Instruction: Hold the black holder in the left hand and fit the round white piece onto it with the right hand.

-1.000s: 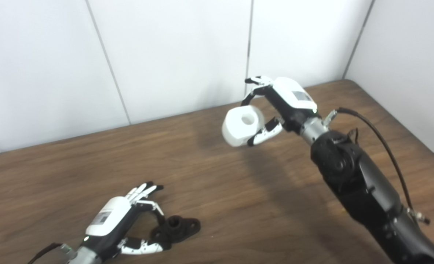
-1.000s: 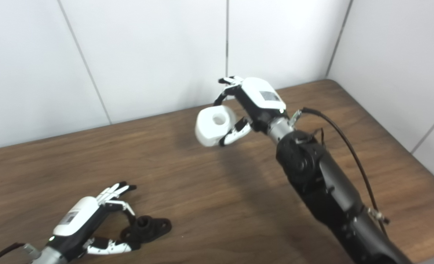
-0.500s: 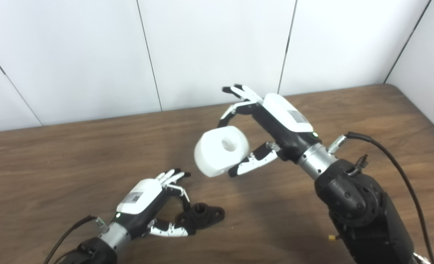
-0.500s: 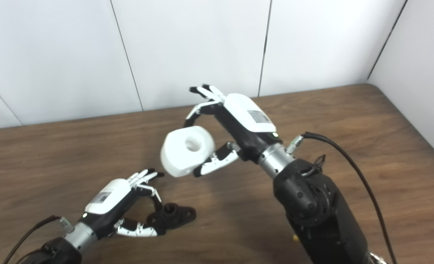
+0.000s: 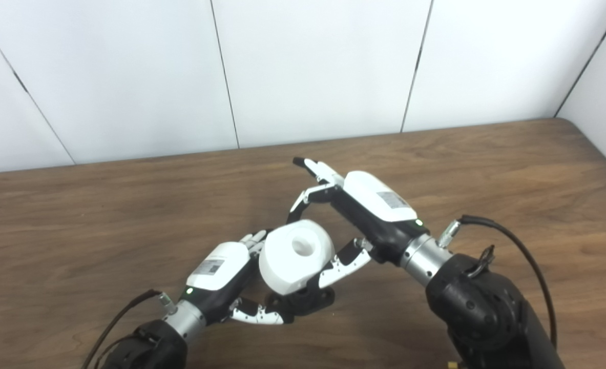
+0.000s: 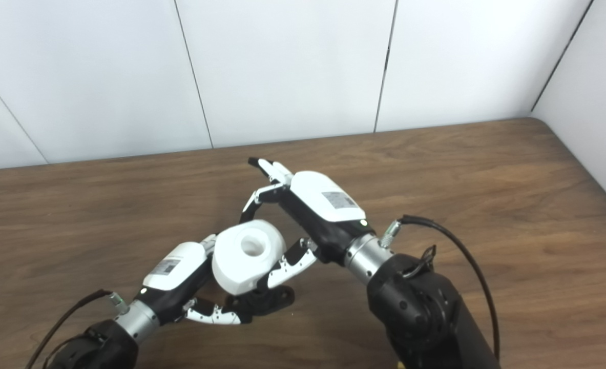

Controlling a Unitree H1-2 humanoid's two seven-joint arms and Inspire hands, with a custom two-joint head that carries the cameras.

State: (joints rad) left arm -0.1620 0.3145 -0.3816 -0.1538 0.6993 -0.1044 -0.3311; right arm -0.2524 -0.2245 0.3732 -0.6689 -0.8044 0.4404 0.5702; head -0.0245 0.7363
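right hand [image 5: 364, 215]: clamped on the round white piece [image 5: 295, 253], thumb under its near-right side, one finger curled over the far rim, the other fingers sticking out straight and touching nothing. piece hangs off the hand's front, down and to its left, clear of the bench [image 5: 487, 169]. bore opening faces up and a little toward the camera, so the piece's axis is tilted, not plumb.

outward from the piece: black holder [image 5: 308, 302] sits directly beneath it, just below the lower edge. only the holder's flat base shows past the white body; its raised stub is hidden behind the piece, so cannot tell whether the bore has met it or hangs above it.

left hand [image 5: 221, 271]: just beside the piece on its left, fingers mostly hidden behind the white body. thumb reaches along the bench to the holder's near edge and appears to touch it. looks closed on the holder, which seems to rest on the bench rather than be lifted.

judgement: the move turns on vertical alignment — bore axis to stub axis. holder lies straight down from the right hand's load; the piece likely needs levelling, then a short descent. left hand is the nearer one to the holder and must brace it.
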